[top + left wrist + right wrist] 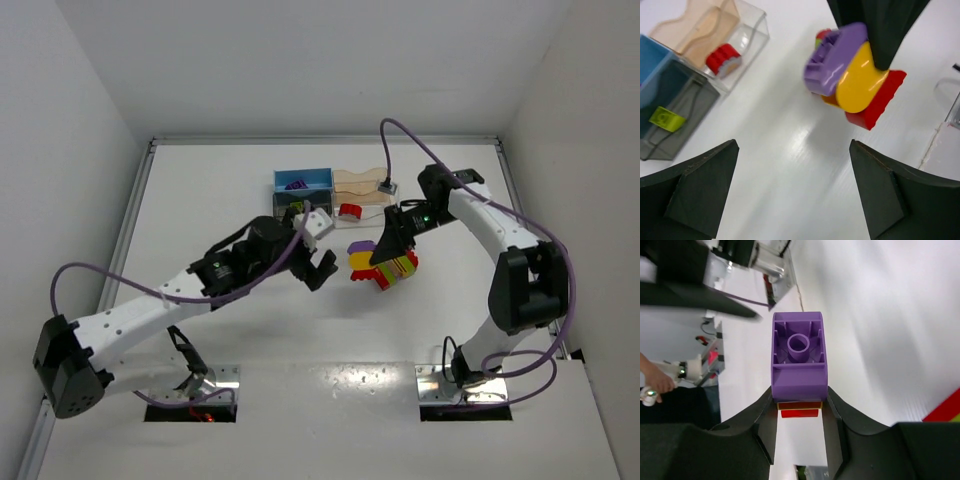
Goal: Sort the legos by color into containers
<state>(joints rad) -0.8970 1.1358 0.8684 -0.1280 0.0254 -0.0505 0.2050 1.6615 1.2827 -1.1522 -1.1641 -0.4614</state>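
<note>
Legos (358, 260) here are partly stuck together: my right hand (385, 248) is clenched on a clump (852, 80) of purple, yellow and red bricks near the middle of the table (250, 340). Its fingers press the flat sides at the foot of the purple brick (799, 355). The clump's red base is held clear of the table. A striped clump (398, 270) lies just beside it at 4 o'clock. The bins (372, 176) stand near, at 11 o'clock; the blue bin (322, 174) holds purple pieces, the clear bin (757, 30) a red one, and the grey bin (700, 102) a lime one. My left hand (792, 150) is released, jaws wide, at 9 o'clock of the clump and apart from it. I judge these bricks light and rigid, with smooth walls that could slip or twist under a pinch on a corner. The press-fit joints look like the stiff part, so pulling one-handed would only drag the whole clump. I would take the yellow-and-red end across its flat side walls with the left hand, squarely and clear of the studs, then pry rather than pull straight.
</note>
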